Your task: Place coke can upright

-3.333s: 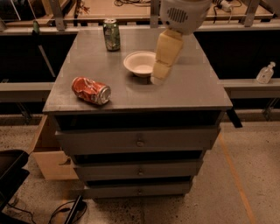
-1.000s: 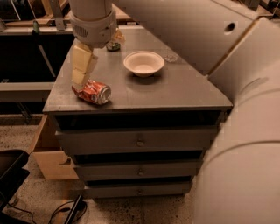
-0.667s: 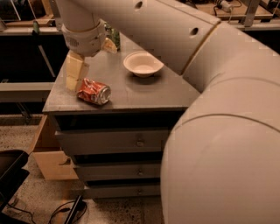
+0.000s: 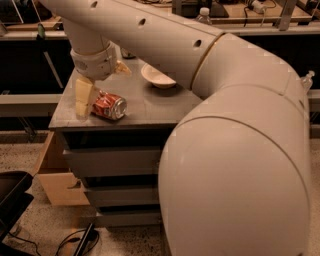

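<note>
The claw (image 4: 85, 100) is now coming down at the coke can (image 4: 109, 106). A few seconds ago it was hanging just beside the white bowl (image 4: 157, 77); since then it has been travelling away from the bowl, and now it is standing low on the side of the can that is facing away from the bowl, touching the can or very nearly. The can itself has not moved. It is still lying on its side, in front of the bowl and further from it toward the corner of the surface (image 4: 150, 107), with its silver end pointing back toward the bowl's side. So I am judging that the approach is almost finishing and the grasping is only about to begin; the standing-up of the can is not yet done. The claw is released, not clenched. The big pale arm (image 4: 240, 150) is filling much of my sight and is reaching over the bowl. The grey surface is belonging to a cabinet with drawers (image 4: 115, 160) below the bowl. Far behind the bowl a plastic bottle (image 4: 202, 15) is standing on a bench, and the floor under the cabinet is looking speckled.
</note>
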### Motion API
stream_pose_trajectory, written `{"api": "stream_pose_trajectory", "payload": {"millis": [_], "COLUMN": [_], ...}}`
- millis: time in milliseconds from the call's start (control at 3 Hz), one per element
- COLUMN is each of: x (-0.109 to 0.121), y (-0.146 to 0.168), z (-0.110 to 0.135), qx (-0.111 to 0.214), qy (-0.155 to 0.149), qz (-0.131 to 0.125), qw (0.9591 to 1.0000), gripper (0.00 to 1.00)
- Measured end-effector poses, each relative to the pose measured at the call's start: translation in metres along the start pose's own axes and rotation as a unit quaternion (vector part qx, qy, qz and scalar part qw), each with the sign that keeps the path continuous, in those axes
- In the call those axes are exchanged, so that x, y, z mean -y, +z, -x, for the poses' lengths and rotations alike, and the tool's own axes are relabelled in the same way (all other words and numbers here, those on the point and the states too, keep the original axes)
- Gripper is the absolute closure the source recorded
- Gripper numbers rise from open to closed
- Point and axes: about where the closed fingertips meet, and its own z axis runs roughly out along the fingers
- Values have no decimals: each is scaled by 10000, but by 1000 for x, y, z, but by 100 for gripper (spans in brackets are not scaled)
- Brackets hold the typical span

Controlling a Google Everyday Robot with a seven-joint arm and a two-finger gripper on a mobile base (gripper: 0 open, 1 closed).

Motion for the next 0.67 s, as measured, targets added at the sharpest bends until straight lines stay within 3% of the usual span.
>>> {"api": "stream_pose_trajectory", "payload": {"millis": [667], "x": [-1], "y": [20], "z": [1], "qx": [-191], "qy": [106], "qz": [173], "qw": [9996], "gripper": [0]}}
